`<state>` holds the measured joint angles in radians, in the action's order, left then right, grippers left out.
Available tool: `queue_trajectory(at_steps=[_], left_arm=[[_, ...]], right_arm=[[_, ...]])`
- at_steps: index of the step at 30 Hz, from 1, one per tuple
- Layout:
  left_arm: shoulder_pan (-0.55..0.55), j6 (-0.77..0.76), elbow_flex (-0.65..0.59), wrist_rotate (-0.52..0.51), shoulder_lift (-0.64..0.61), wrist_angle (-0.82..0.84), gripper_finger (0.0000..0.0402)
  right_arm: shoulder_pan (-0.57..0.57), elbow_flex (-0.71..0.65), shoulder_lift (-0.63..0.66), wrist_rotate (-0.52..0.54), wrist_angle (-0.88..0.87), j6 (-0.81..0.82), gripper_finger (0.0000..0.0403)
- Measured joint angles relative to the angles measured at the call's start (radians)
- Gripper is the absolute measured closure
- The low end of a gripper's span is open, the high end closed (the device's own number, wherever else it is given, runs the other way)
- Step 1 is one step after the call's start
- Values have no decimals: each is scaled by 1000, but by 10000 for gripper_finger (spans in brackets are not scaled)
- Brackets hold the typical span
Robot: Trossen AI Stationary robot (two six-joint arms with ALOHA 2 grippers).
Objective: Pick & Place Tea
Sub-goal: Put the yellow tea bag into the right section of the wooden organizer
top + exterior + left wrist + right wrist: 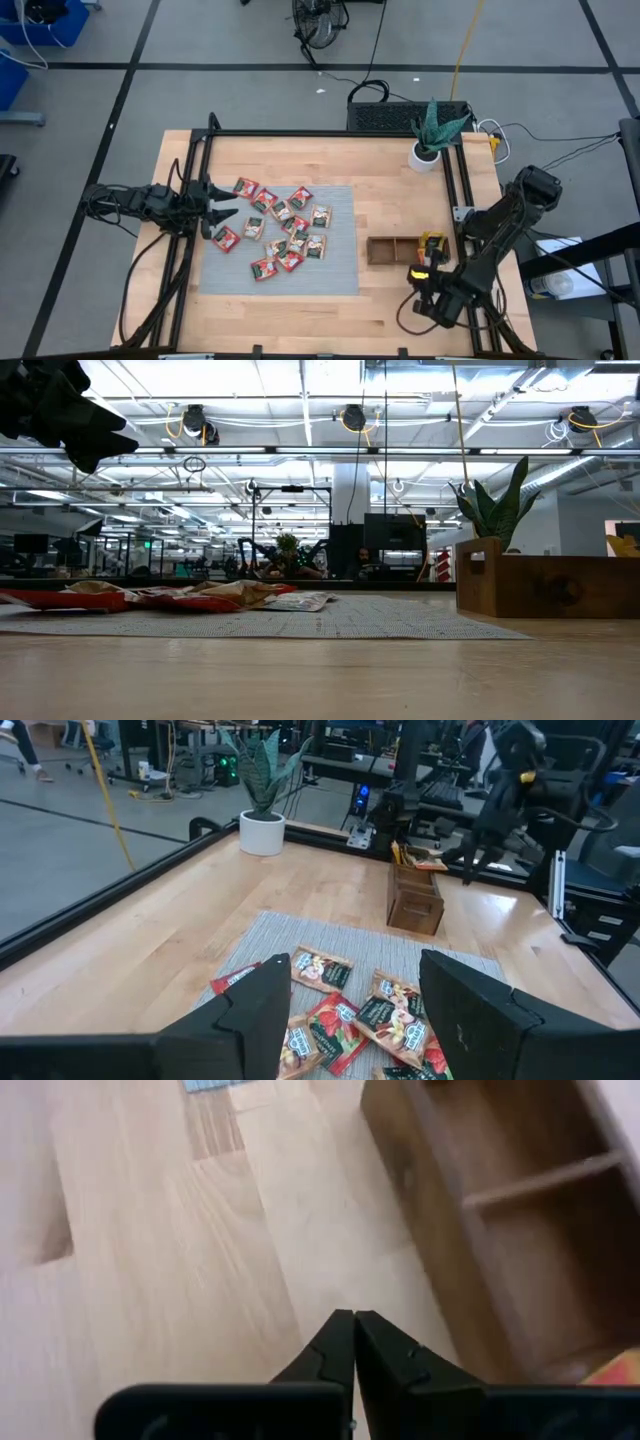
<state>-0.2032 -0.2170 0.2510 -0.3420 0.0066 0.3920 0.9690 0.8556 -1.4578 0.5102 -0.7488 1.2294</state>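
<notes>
The right gripper (352, 1320) hangs over bare wood just beside the wooden tray (395, 250), its fingers pressed together on nothing. Several yellow and orange-red sachets lie in the tray's end compartment; the other compartments look empty, so the job seems barely begun. The remaining tea sachets (283, 228) lie scattered on the grey mat (340, 270), red, white and green. At the mat's far edge the left gripper (222, 213) hovers with its fingers apart, holding nothing. The wooden table (300, 310) carries a potted plant (432, 135) in its back corner. Beyond lies a grey floor with cables.
</notes>
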Motion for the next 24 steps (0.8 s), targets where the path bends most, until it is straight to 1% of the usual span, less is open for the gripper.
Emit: queue_trajectory(at_steps=[4,7,10,15,22,24], left_arm=[[0,0,0,0,0,0,178],[0,0,0,0,0,0,179],[0,0,0,0,0,0,178],[0,0,0,0,0,0,178],[0,0,0,0,0,0,178],[0,0,0,0,0,0,178]], right_arm=[[33,-25,6,1,105,10,403],[44,4,16,-60,111,27,403],[59,9,14,-97,8,137,403],[82,9,8,-94,-184,303,403],[82,9,8,-95,-269,327,403],[82,9,8,-118,-295,344,403]])
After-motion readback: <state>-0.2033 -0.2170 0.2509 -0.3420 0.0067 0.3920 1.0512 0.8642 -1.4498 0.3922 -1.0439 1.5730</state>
